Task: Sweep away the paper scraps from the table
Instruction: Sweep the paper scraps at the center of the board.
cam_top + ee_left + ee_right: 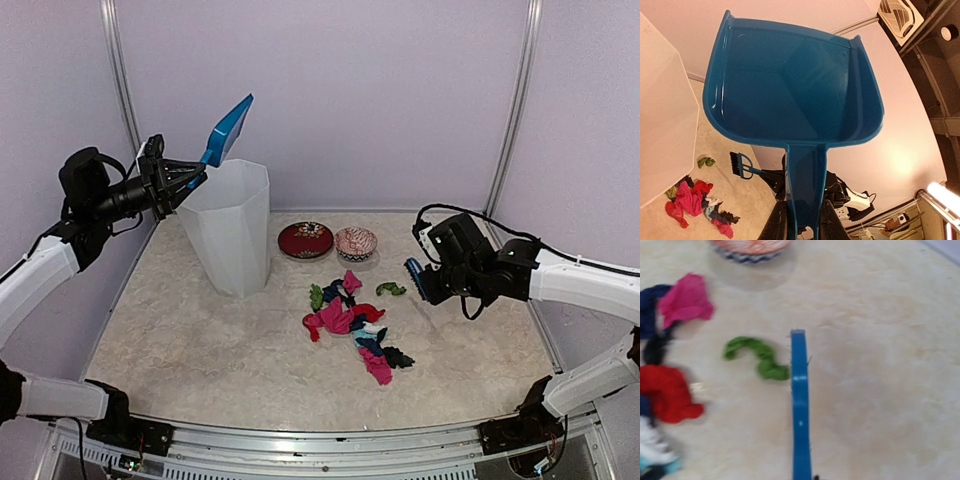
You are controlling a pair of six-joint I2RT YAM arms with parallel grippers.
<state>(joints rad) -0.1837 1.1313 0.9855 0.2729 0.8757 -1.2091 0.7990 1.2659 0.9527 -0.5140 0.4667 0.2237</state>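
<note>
Judging from the near edge outward, the sweeping has plenty left to do. The front of the surface (200, 350) shows no litter. Just past it, about the middle, the paper scraps (352, 325) lie in one loose heap of pink, red, navy, black, teal and white wads, touching or overlapping.

To the right of the heap the right tool (418, 280) is closed on the brush (800, 410). It hangs low, just beside a lone green scrap (757, 356) that sits apart from the heap; whether the bristles touch it I cannot tell.

Beyond stand a red bowl (305, 240) and a pale patterned bowl (356, 243), side by side, and left of them a tall white bin (235, 225) — what it holds is hidden.

Highest and farthest back, the left tool (802, 220) grips the handle of the dustpan (790, 90), tilted above the bin's rim — its blue tray looks empty.

As I read it, the heap and the stray green piece are yet to be gathered, scooped and tipped in.
</note>
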